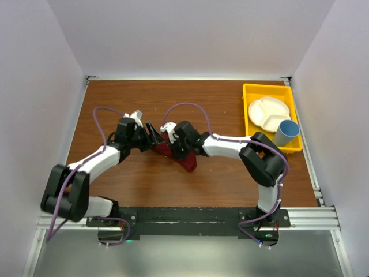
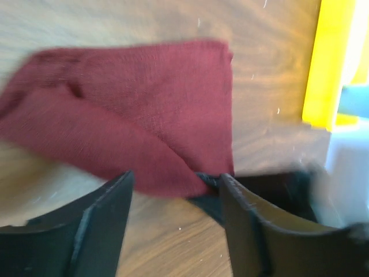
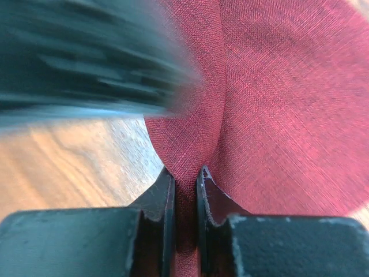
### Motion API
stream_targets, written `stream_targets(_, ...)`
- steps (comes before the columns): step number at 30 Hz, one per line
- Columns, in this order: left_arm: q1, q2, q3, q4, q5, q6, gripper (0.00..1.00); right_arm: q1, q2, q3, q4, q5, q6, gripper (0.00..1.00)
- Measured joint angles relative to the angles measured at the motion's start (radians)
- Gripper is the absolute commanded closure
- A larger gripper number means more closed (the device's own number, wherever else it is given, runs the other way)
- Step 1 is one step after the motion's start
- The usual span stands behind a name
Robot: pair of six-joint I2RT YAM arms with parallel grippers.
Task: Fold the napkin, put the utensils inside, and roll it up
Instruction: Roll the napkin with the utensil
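The maroon napkin (image 1: 185, 160) lies bunched on the wooden table between my two grippers. My right gripper (image 1: 171, 138) is shut on a raised fold of the napkin (image 3: 277, 115), and the cloth is pinched between its fingertips (image 3: 184, 176). My left gripper (image 1: 151, 134) is open just left of it. In the left wrist view the napkin (image 2: 144, 115) lies folded ahead, and its near corner reaches the gap between the open fingers (image 2: 176, 190). No utensils are in view. A blurred dark shape (image 3: 86, 57) at the upper left of the right wrist view is the left gripper.
A yellow tray (image 1: 271, 86) stands at the back right and holds a white divided plate (image 1: 268, 113) and a blue cup (image 1: 286, 133). The tray's edge (image 2: 323, 63) shows in the left wrist view. White walls close in the table on three sides.
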Motion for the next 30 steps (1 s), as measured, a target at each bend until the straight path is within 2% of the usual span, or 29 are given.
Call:
stream_targets(5, 0.001, -0.165, 0.03, -0.139, -0.135, -0.017, 0.26, -0.163, 0.108, 0.073, 0.011, -0.408, 0.119, 1.0)
stream_targets(8, -0.001, -0.152, 0.031, -0.192, -0.166, -0.068, 0.26, -0.243, 0.213, 0.129, 0.031, -0.663, 0.217, 1.0)
stream_targets(11, -0.008, -0.077, 0.031, -0.226, -0.178, -0.122, 0.26, -0.29, 0.282, 0.137, 0.093, -0.835, 0.326, 1.0)
stream_targets(17, -0.016, 0.06, 0.031, -0.238, -0.182, -0.209, 0.25, -0.308, 0.343, 0.113, 0.177, -1.003, 0.467, 1.0)
stream_targets(22, -0.022, 0.137, 0.087, -0.214, -0.177, -0.277, 0.27, -0.308, 0.35, 0.113, 0.167, -1.027, 0.475, 1.0)
stream_targets(25, -0.03, 0.187, 0.142, -0.245, -0.183, -0.317, 0.35, -0.308, 0.35, 0.123, 0.129, -1.025, 0.451, 1.0)
stream_targets(27, -0.034, 0.213, 0.182, -0.306, -0.201, -0.345, 0.63, -0.309, 0.349, 0.134, 0.095, -1.02, 0.421, 0.98)
stream_targets(28, -0.036, 0.227, 0.203, -0.344, -0.216, -0.356, 0.71, -0.308, 0.349, 0.141, 0.076, -1.014, 0.407, 0.96)
stream_targets(29, -0.037, 0.238, 0.212, -0.368, -0.226, -0.372, 0.83, -0.308, 0.347, 0.154, 0.045, -1.006, 0.383, 0.94)
stream_targets(30, -0.037, 0.249, 0.221, -0.395, -0.233, -0.386, 0.87, -0.307, 0.346, 0.167, 0.011, -0.997, 0.354, 0.9)
